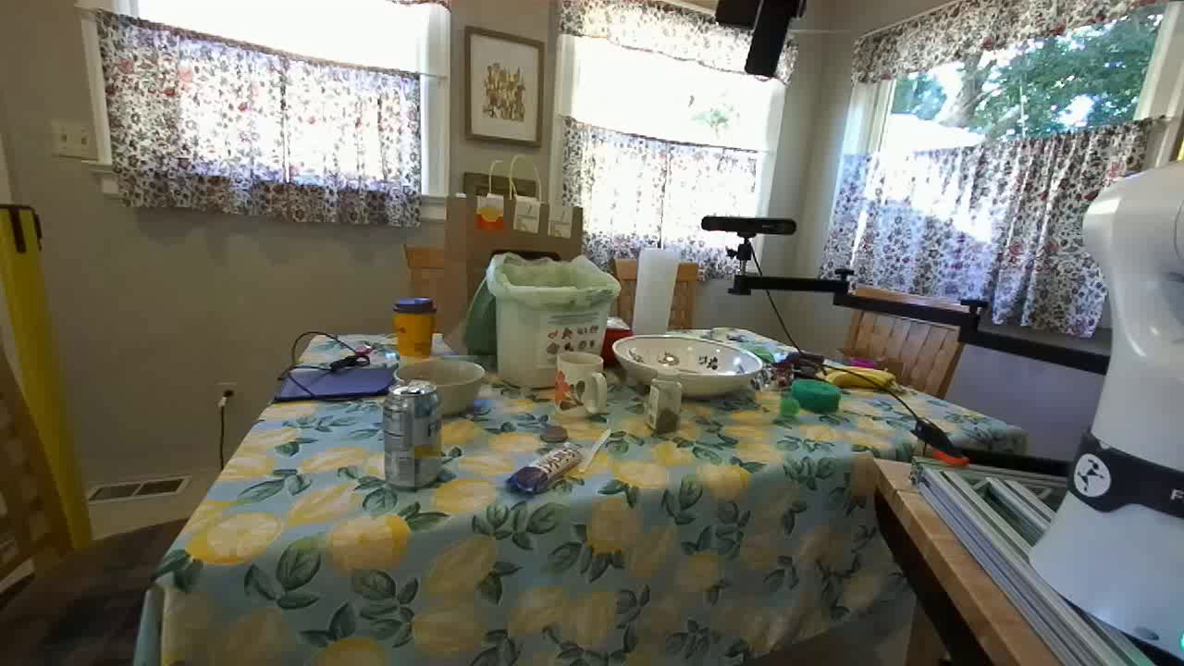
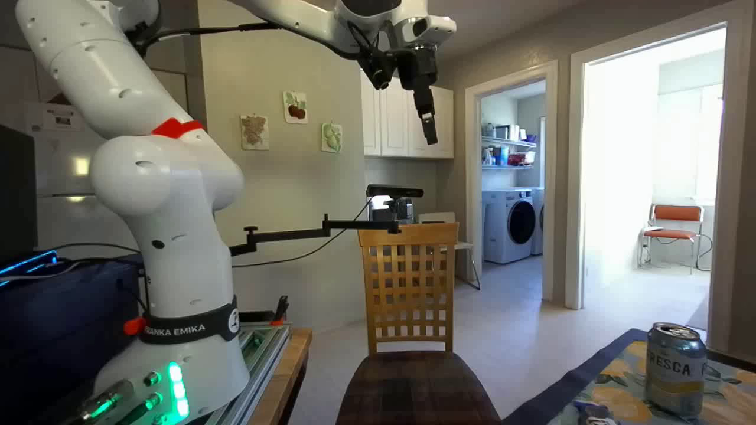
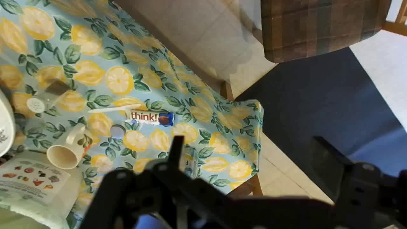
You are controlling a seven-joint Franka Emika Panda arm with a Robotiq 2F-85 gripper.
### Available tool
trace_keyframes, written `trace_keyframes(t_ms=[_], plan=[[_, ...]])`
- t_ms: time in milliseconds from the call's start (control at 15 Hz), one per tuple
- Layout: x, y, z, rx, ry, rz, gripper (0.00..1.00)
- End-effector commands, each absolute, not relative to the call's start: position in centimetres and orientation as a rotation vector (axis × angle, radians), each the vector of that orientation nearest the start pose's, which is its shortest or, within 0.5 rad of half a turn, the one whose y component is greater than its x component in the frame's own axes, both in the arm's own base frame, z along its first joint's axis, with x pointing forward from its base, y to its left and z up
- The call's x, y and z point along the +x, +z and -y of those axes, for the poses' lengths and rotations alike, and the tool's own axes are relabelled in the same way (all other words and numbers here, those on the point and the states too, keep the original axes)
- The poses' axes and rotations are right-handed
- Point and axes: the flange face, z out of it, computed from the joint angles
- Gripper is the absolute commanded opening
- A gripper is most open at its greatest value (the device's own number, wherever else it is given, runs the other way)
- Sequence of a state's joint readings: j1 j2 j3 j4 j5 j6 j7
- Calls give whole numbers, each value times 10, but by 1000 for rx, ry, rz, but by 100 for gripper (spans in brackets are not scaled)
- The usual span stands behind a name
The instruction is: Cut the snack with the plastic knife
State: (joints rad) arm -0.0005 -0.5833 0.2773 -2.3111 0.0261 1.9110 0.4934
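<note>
The snack is a wrapped "think!" bar (image 3: 151,117) with a white and blue wrapper, lying on the lemon tablecloth. It also shows in both exterior views (image 1: 546,469) (image 2: 592,413), cut off by the bottom edge in one of them. The white plastic knife (image 3: 112,109) lies flat beside the bar, close to its end, and shows in an exterior view (image 1: 595,451). My gripper (image 3: 249,137) is open and empty, its fingers wide apart. It hangs high up in an exterior view (image 2: 430,136), well above the table and apart from bar and knife.
A soda can (image 1: 413,435) stands near the bar. A small round lid (image 1: 553,433), a mug (image 1: 575,384), a shaker (image 1: 664,402), bowls (image 1: 444,384) (image 1: 689,367) and a lined bin (image 1: 546,324) are behind. A camera arm (image 1: 860,301) and a chair (image 2: 409,283) are nearby.
</note>
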Motion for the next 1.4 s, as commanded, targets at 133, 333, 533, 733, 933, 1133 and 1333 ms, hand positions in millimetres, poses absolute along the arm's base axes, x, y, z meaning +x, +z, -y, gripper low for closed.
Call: trace_keyframes(t_ms=[133, 333, 533, 733, 933, 1133, 1333], plan=[[378, 565, -128, -3159, -318, -404, 100], [378, 565, -128, -3159, -318, -404, 100], [378, 565, -128, -3159, -318, -404, 100], [378, 565, -128, -3159, -318, -404, 100], [396, 552, -115, -3175, -259, -348, 100], [425, 535, -93, -3169, -190, -279, 100], [453, 513, -66, -3154, -99, -166, 100]])
